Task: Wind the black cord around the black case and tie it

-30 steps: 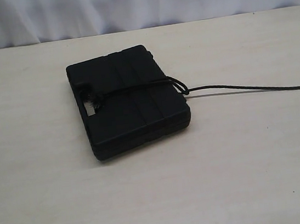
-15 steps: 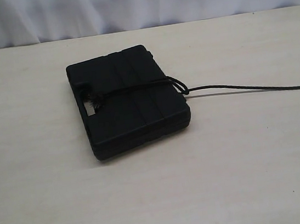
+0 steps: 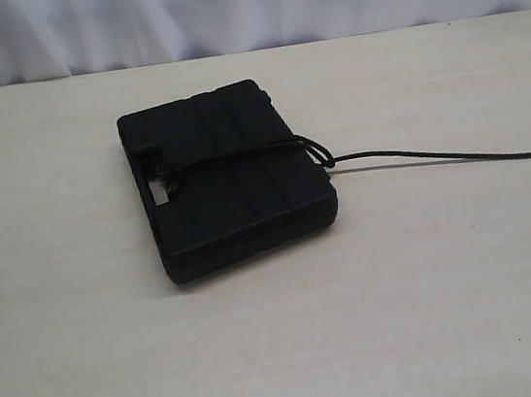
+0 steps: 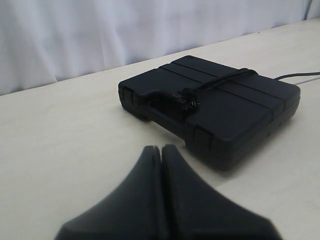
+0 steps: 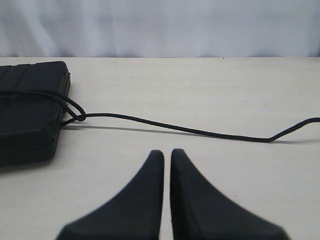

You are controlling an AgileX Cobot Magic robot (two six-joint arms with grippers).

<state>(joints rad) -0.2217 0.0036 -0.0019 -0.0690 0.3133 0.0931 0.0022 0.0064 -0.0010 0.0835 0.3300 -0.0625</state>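
Your left claw [image 4: 161, 150] is closed. Its two smooth black tips press together with only a thin line between them, and they hold nothing. Your right claw [image 5: 167, 154] is closed as well, but for a very thin slit between its tips, and nothing sits in that slit. Neither claw touches the case or the cord.

The black case [image 4: 235, 115] lies flat on the table [image 4: 60, 140], in front of your left claw, near it but apart. It is a flat box with four sides and soft round corners. It looks like dull black plastic. Raised stripes run across its lid, and a handle hole is cut in the end that faces your left claw.

The black cord [image 5: 175, 127] is long and thin. It goes over the lid of the case, and a fuzzy, frayed end sits by the handle hole. At the edge of the case nearest your right claw the cord makes a small knot with a loop. From there it trails away across the table, passing in front of your right claw, well apart from its tips.

The table is pale and smooth with faint streaks. A white cloth [image 3: 240, 6] hangs behind it.
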